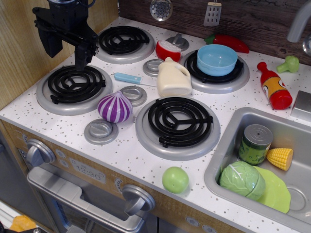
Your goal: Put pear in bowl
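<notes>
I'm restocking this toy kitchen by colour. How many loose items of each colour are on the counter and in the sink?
Green: 5 (pear, cabbage, broccoli, plate, can)
Red: 3 (bottle, pepper, halved fruit)
Blue: 2 (bowl, knife)
Purple: 1 (onion)
Yellow: 1 (corn)
Cream: 1 (jug)
Total: 13

Pear (175, 179): plain light green, glossy. Bowl (216, 59): light blue. Onion (115, 107): purple with white stripes. Jug (172, 78): cream. Bottle (275, 86): red, yellow label. Cabbage (241, 180): pale green, veined. Plate (277, 191): yellow-green. Corn (280, 158): yellow. Can (255, 144): green, grey lid. Burner coils (180, 121): black on silver rings. Countertop (131, 155): white, dark-speckled. Sink (233, 126): grey. Gripper (83, 60): black. Chilli (231, 42): red, green stem. Broccoli (289, 63): green.
</notes>
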